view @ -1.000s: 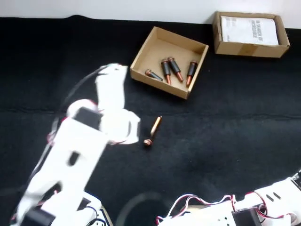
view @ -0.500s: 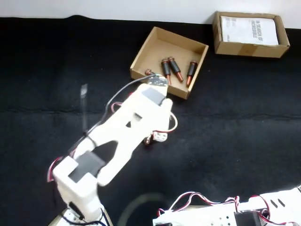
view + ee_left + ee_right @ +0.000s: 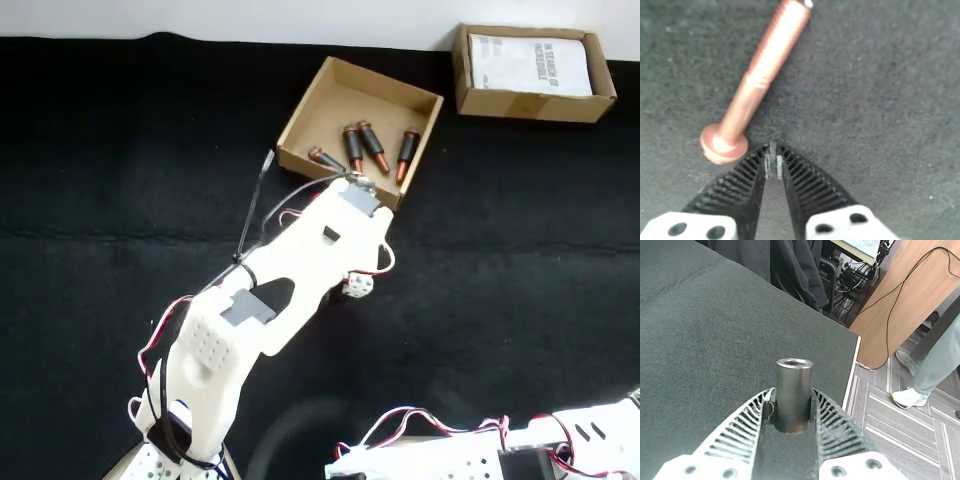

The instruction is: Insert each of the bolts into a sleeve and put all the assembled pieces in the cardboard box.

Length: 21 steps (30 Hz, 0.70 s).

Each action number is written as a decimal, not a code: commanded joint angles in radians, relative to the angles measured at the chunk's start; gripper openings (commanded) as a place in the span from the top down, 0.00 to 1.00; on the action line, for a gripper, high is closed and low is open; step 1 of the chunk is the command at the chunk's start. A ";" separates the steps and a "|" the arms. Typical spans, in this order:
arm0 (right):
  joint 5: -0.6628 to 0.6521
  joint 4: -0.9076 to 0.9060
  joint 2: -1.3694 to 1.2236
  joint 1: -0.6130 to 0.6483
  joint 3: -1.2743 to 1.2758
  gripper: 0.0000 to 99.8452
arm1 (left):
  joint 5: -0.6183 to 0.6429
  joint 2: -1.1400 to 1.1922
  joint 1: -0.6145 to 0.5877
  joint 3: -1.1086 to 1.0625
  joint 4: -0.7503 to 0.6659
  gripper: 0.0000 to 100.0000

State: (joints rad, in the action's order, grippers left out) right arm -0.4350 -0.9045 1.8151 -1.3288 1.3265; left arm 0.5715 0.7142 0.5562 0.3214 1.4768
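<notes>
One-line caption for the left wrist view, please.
Left gripper, jaws shut and empty, beside the head of a copper bolt lying on black cloth.

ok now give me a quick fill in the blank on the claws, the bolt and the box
1. The right claw is ____ on the dark sleeve.
2. The left claw, empty, has its tips by the ____ of the bare bolt.
3. The cardboard box holds ____ assembled pieces.

Missing words: shut, head, four.
</notes>
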 commanded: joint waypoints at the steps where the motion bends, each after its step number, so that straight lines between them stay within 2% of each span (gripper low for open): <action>1: -0.009 0.016 0.018 -0.004 -0.005 0.99 | 0.003 0.039 0.002 0.053 0.000 0.99; 6: -0.009 0.016 0.018 -0.001 -0.004 0.99 | 0.003 0.051 -0.050 0.059 -0.002 0.99; 13: -0.011 0.016 0.018 0.001 0.016 0.99 | 0.003 0.061 -0.259 0.168 -0.015 0.99; 17: -0.011 0.016 0.018 0.001 0.018 0.99 | 0.003 0.061 -0.378 0.274 -0.115 0.99; 21: -0.012 0.016 0.018 0.019 0.016 0.99 | 0.003 0.061 -0.460 0.311 -0.295 0.99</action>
State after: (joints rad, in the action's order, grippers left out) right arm -0.4350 -0.9045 1.8151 -1.3288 1.3479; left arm 0.5746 0.7833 0.1450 0.5838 1.2942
